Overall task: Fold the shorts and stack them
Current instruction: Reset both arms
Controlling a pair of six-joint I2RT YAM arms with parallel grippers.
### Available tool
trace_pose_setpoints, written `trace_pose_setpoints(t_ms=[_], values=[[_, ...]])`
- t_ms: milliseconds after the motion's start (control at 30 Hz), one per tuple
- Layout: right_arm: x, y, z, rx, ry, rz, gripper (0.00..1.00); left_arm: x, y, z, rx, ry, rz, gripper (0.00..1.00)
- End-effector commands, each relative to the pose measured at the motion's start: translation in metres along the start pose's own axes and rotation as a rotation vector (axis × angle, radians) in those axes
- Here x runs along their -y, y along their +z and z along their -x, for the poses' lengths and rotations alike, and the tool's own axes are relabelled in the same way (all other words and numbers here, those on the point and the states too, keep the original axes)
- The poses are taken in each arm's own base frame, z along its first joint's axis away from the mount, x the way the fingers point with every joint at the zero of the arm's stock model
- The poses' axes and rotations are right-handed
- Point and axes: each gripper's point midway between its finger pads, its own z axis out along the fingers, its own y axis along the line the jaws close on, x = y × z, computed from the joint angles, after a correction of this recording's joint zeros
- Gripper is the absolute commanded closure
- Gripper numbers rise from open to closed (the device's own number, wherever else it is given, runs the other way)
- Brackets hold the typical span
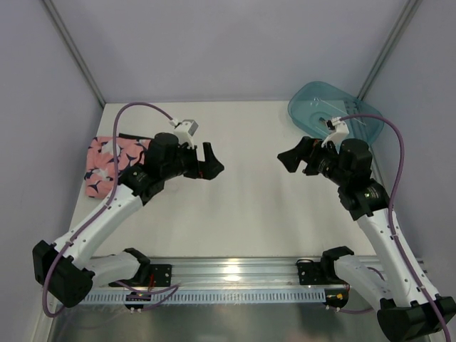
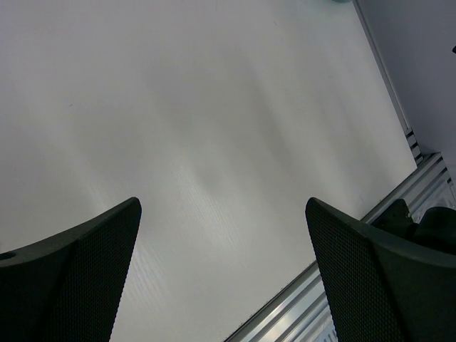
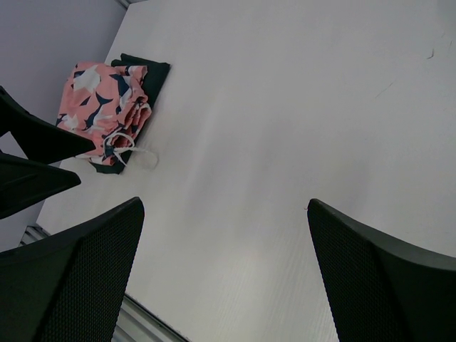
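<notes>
Left claw (image 1: 211, 162), right claw (image 1: 294, 158) agape

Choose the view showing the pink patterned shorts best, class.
Right wrist: the pink shorts show clearly, folded atop the dark shorts. From the top, the left arm covers part of them. Left wrist shows none.
</notes>
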Motion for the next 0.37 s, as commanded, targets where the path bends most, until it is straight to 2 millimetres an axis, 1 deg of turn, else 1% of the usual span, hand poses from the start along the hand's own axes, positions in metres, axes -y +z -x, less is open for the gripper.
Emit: trace_pose_setpoints(t_ms=[0,333], values=[[-0.0121,-0.0061,0.0111,0.048,-0.021,0.044,0.01,0.0179,-0.0116,0.0239,0.075,0.005,-0.054,0.01],[-0.0154,-0.0114,0.0118,0.065,-0.025,0.057,0.01,0.0187,-0.0143,0.0223,0.075,-0.006,-0.058,0.01]])
